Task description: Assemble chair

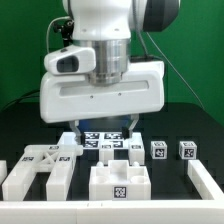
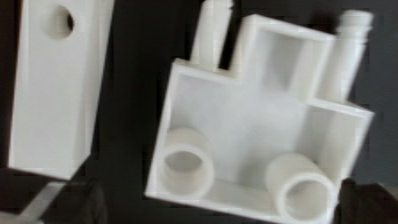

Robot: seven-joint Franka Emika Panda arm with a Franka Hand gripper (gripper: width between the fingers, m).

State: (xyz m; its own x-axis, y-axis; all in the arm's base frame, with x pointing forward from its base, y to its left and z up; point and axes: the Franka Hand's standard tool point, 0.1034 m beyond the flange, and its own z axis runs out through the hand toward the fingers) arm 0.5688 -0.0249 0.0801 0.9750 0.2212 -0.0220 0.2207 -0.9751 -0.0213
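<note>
1. The claw (image 1: 107, 129) hangs under the white arm (image 1: 105, 40), low over the desk (image 1: 170, 188). Its two fingers stand wide apart and nothing is between them.
2. Behind the claw, the marker board (image 1: 108, 143) lies flat on the desk. Its black-and-white tags show in the gap between the fingers.
3. The chair is not yet built; its white parts lie loose on the desk around the claw, and none of them touches it.
4. Toward the exterior view's left of the claw, and nearer the camera, lies a tagged frame piece (image 1: 42, 165).
5. Beneath the claw stands a boxy block (image 1: 120, 182) with one tag on its front face.
6. Toward the exterior view's right of the claw, two small cubes (image 1: 158, 150) stand side by side, apart from each other, each with a tag.
7. Farther to that side, at the picture's edge, lies a long bar (image 1: 210, 185).
8. The wrist view shows an open, walled box with two short round tubes and two thin pegs.
9. Beside the box, across a dark gap, lies a slab (image 2: 57, 110) with a round hole.
10. The box is the exterior view's boxy block; I cannot tell which part the slab is.
</note>
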